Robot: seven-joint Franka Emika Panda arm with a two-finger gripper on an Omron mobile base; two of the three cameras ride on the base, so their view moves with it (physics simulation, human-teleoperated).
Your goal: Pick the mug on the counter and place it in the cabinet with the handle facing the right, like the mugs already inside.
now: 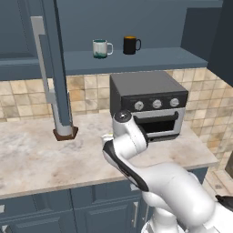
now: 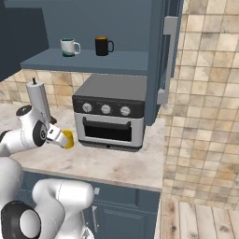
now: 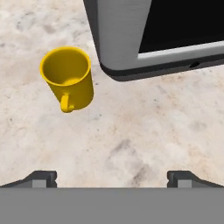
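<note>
Gripper (image 3: 112,178) spread wide, holding nothing, 2 dark fingertips (image 3: 41,178) far apart at the bottom of the hand view, poised above bare counter (image 3: 131,140). Yellow mug (image 3: 68,76) upright on the beige marbled stone, just beside the lower left corner of the toaster oven (image 3: 127,39), apart from both fingertips, loop handle (image 3: 66,104) turned toward the camera. In the right base view, mug (image 2: 68,138) partly behind the wrist, left of the oven (image 2: 109,112). Up in the open cabinet (image 1: 136,59), white mug with teal marking (image 1: 101,48) and black mug (image 1: 130,45) side by side on the shelf, handles to the right.
</note>
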